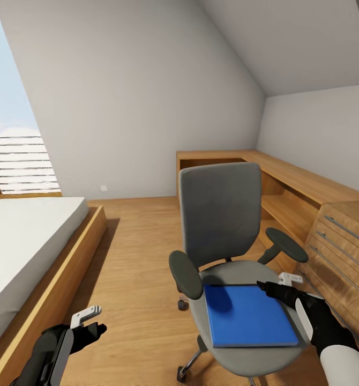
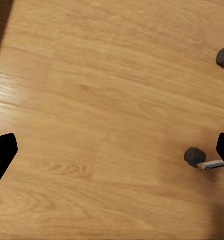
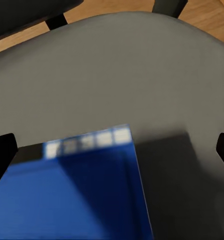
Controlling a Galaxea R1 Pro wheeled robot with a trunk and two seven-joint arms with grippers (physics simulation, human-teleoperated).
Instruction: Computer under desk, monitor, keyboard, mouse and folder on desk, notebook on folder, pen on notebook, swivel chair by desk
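The folder (image 1: 250,316) is lying flat on the swivel chair (image 1: 221,214) seat, just below the right gripper (image 1: 276,285), which is hovering open-jawed; the left gripper (image 1: 91,321) is hanging open well apart.

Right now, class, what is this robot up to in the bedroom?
The robot's right gripper, open, hovers over the far right corner of the flat bright blue folder, which lies on the seat of the grey swivel chair. The folder is not yet gripped. The left gripper hangs open above the wooden floor.
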